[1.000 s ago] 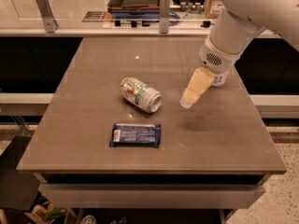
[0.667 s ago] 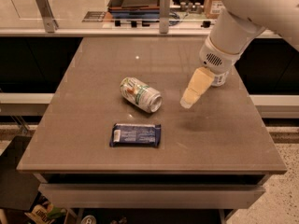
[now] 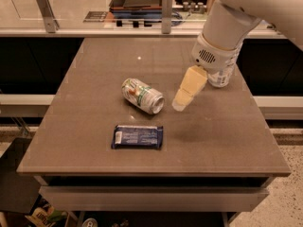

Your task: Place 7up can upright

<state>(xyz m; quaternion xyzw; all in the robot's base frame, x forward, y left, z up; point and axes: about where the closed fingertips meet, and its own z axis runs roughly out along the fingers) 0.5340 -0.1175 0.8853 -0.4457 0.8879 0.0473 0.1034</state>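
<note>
Worktop [image 3: 227, 141]: brown, matte, rectangular; three loose items on it
7up can [image 3: 143, 96]: on its side near the middle of the worktop; not upright; long axis runs diagonally, shiny metal end turned toward the near picture-right; green and red-orange markings on a silver-white body
End effector [image 3: 181, 102]: cream-coloured; slants down and picture-left from the white wrist housing [image 3: 218, 56]; tip just beside the can's shiny end, on its picture-right, apart from it
End effector state: cannot tell how far open it is from this angle; nothing seen in its hold
Arm [image 3: 265, 4]: white; enters from the upper picture-right corner
Snack packet [image 3: 137, 136]: flat, dark blue, pale patch at its picture-left end; lies in front of the can, nearer the front edge; not touching the can
Bottle [image 3: 221, 78]: mostly hidden behind the wrist housing; probably a clear plastic one; near the far picture-right part of the worktop, well apart from the can
</note>
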